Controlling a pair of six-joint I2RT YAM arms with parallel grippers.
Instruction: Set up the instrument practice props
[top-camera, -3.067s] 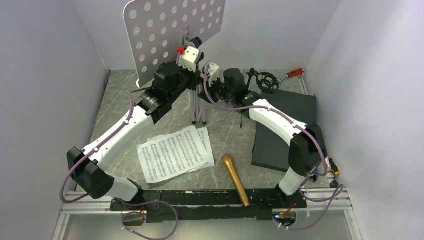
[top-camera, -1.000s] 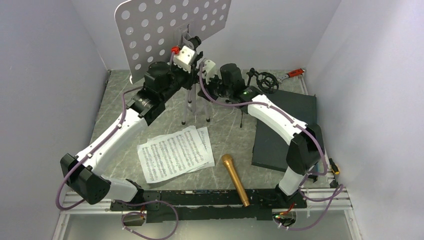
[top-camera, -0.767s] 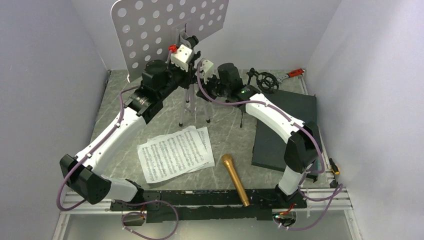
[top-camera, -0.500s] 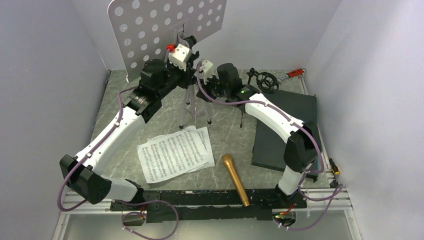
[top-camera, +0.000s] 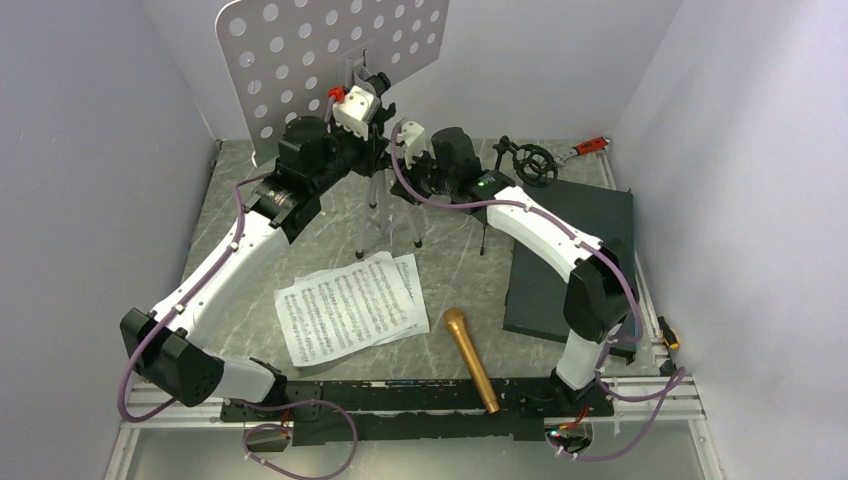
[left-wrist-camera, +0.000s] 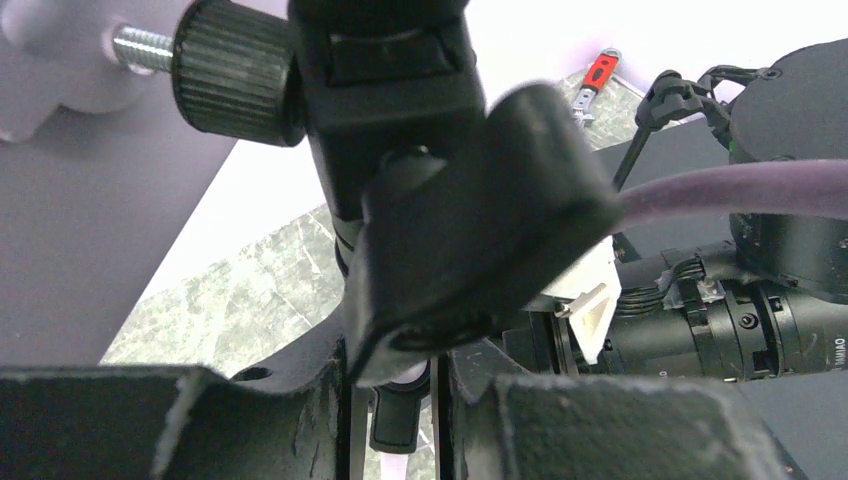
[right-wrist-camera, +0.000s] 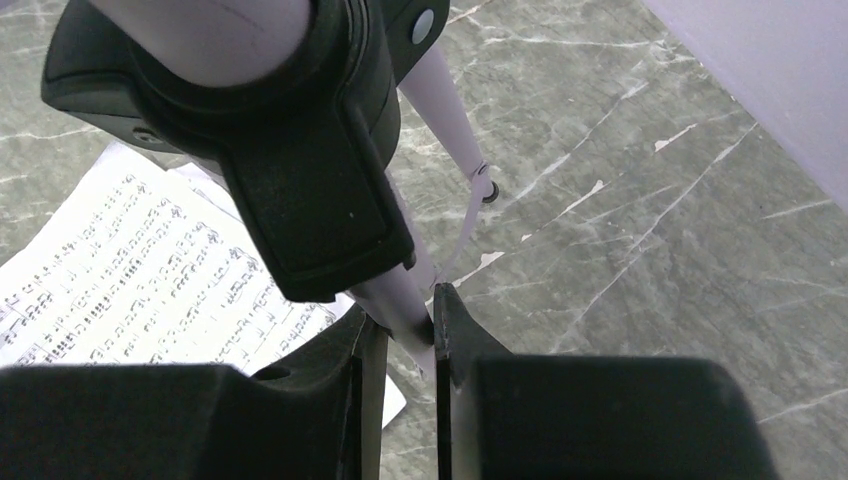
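Observation:
The pale lilac music stand (top-camera: 330, 60) stands upright at the back of the table, its tripod legs (top-camera: 385, 215) spread on the marble. My left gripper (top-camera: 372, 88) is shut on the stand's post just below the perforated desk. In the left wrist view the post and its black clamp (left-wrist-camera: 440, 190) sit between the jaws of that gripper (left-wrist-camera: 393, 400). My right gripper (top-camera: 392, 160) is shut lower down, on a pale leg (right-wrist-camera: 405, 305) beneath the black collar (right-wrist-camera: 270, 130). The music sheets (top-camera: 350, 305) and the gold microphone (top-camera: 470, 358) lie near the front. The black mic stand (top-camera: 525, 160) is at the back right.
A dark grey slab (top-camera: 565, 260) lies flat at the right, under the right arm. A red-handled wrench (top-camera: 592, 145) rests in the back right corner. Grey walls close in the table on the left, back and right.
Both arms have shifted the music stand a little to the left and toward the back wall. Its legs have moved left with it. Both grips look unchanged.

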